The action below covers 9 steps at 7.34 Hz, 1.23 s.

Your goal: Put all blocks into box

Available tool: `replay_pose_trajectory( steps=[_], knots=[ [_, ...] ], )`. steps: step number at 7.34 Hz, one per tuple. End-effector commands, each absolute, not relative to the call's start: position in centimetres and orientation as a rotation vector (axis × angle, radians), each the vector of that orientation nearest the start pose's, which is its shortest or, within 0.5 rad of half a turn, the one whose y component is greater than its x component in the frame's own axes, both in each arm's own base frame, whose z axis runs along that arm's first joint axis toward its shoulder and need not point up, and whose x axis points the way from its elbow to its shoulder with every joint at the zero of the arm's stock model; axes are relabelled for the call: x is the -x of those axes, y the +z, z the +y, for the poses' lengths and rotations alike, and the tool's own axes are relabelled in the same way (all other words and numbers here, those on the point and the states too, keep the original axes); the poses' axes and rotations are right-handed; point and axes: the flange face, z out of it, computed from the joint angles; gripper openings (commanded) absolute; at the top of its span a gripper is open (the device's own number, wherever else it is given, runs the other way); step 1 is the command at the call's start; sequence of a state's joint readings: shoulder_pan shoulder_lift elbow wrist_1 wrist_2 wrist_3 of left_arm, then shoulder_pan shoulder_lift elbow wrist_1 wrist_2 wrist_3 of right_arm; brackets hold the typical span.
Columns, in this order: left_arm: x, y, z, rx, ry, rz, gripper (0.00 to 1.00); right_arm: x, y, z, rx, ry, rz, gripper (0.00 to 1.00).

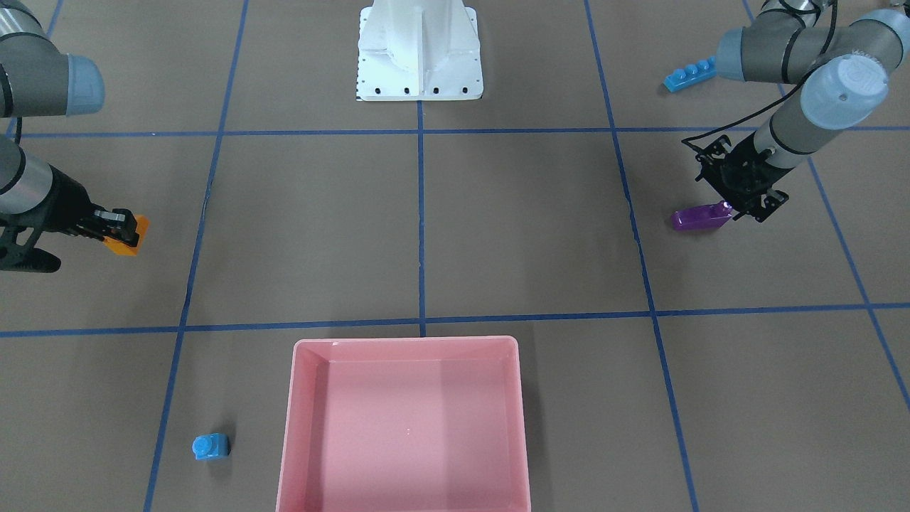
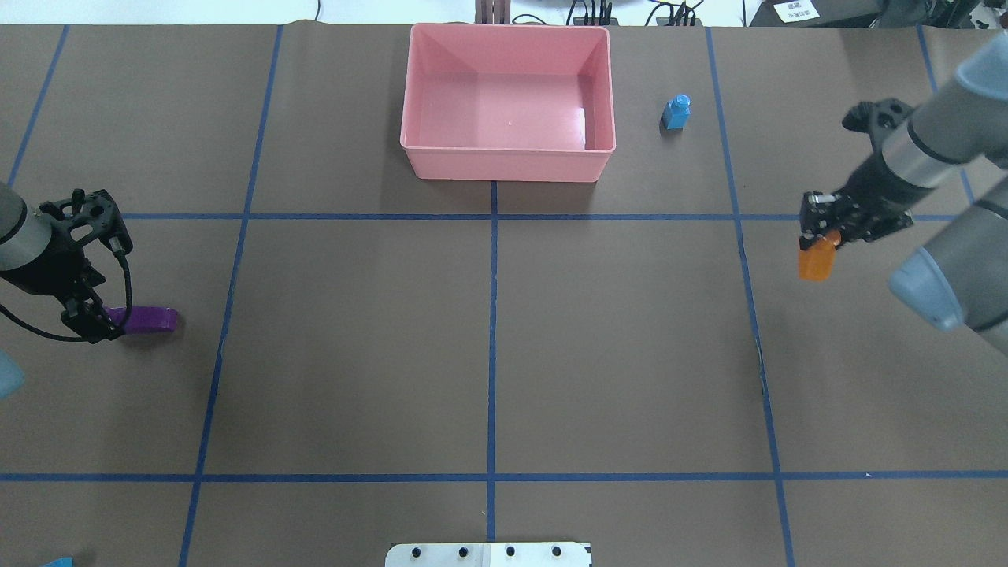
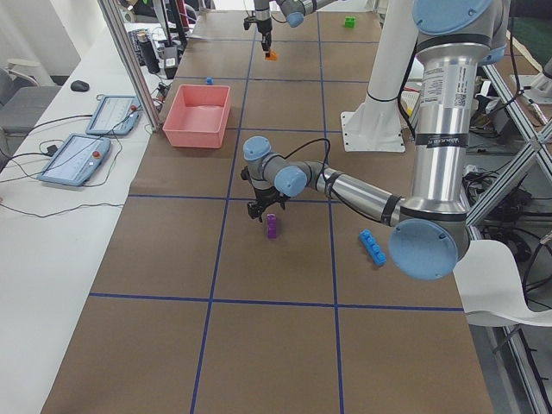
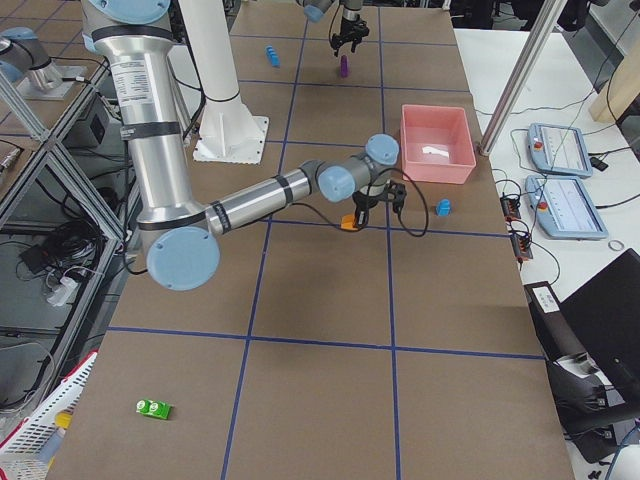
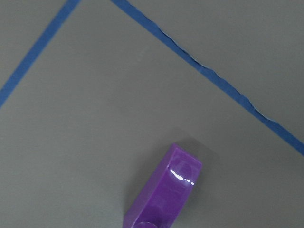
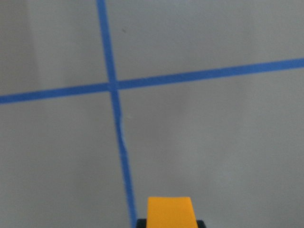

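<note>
Front-facing, pink box [image 1: 405, 427]: at the middle of the desk [image 1: 526, 227] edge opposite the robot, long sides along that edge.
Front-facing, white robot base [image 1: 419, 57]: at the middle of the robot-side edge.
Front-facing, right gripper [image 1: 122, 229]: toward the desk's right end, jaws clamped on the orange block [image 1: 136, 236], which juts past the fingertips.
Front-facing, left gripper [image 1: 736, 206]: toward the left end, tips at one end of the purple block [image 1: 697, 217], which lies on the desk. The jaws do not press on it.
Front-facing, small blue cube [image 1: 210, 446]: near the edge opposite the robot, just beside the box on its right-end side, not touching it.
Front-facing, long blue bar [image 1: 689, 74]: toward the left robot-side corner, one end hidden behind the left arm's elbow.
Overhead, orange block: held at the right gripper's tips, on the right-end side of a blue tape line [image 2: 740, 236].
Overhead, purple block: lies flat along the desk's length, with the left gripper over its left-end tip.
Left side, left gripper: stands over the purple block, and the long blue bar lies well apart toward the robot side.
Right side, green brick [image 4: 153, 407]: alone near the right robot-side corner, well apart from the other blocks.
Left wrist, purple block: at the bottom of the frame, stud end nearest the camera, with the fingers out of view.
Right wrist, orange block: at bottom centre with black gripper parts at its base, and a tape crossing beyond it.
</note>
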<state>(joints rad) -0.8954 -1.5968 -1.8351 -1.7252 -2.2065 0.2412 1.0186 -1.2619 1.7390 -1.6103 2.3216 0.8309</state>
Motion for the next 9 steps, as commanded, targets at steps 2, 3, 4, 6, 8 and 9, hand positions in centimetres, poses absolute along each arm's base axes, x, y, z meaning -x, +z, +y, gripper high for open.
replay_pose_trajectory(
  steps=[2,3,4,6,8,9],
  knots=[
    [-28.5,52.3,-43.3,-0.316,1.09,0.701,0.97,32.9,22.5,-67.2,0.18,0.189,-0.828,0.0],
    [-28.7,52.7,-43.3,-0.31,1.092,0.699,0.97,36.9,19.2,-69.8,0.193,0.214,-0.83,0.0],
    [-29.4,52.7,-42.9,-0.304,1.105,0.699,0.97,41.1,19.0,-71.0,0.158,0.267,-0.855,0.0],
    [-30.3,52.9,-42.7,-0.295,1.118,0.7,0.95,47.5,19.1,-72.8,0.082,0.4,-0.888,0.0],
    [-30.8,52.8,-43.6,-0.307,1.116,0.673,0.9,50.0,18.7,-72.1,0.052,0.405,-0.86,0.0],
    [-31.4,52.1,-44.3,-0.323,1.119,0.671,0.9,50.6,18.7,-71.8,0.049,0.401,-0.857,0.0]
  ],
)
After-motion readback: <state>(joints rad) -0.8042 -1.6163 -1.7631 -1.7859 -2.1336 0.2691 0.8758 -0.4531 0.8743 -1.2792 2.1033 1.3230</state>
